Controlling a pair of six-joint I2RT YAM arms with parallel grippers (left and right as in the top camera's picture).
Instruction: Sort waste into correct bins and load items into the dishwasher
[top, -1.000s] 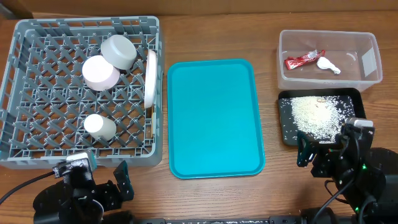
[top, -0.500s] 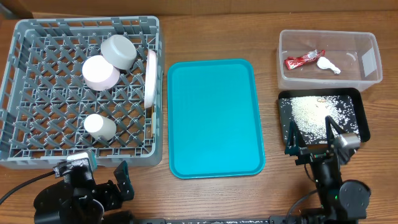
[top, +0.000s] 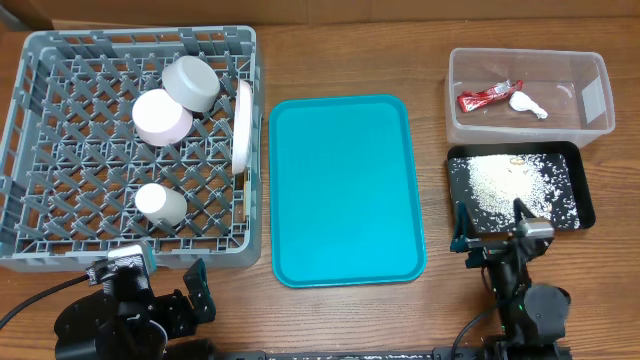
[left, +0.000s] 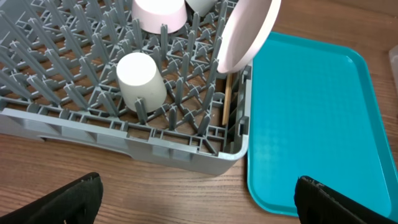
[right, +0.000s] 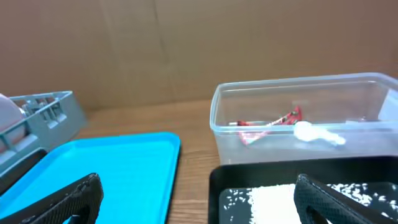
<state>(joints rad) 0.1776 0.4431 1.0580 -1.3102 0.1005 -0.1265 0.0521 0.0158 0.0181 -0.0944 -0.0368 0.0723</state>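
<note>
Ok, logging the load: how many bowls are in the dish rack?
2. A pale grey bowl sits toward the far side of the dish rack, and a pinkish-white bowl lies right beside it, slightly nearer the arms. None appears hidden.

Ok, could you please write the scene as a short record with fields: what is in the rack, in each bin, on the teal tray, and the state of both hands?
dish rack: plate standing on edge, pink bowl, grey bowl, cup, chopsticks by the plate
clear tub: red wrapper, white scrap
black tray: rice grains
teal tray: nothing on it
left hand: open, holds nothing, by the rack's front wall
right hand: open, holds nothing, at the black tray's near edge
</note>
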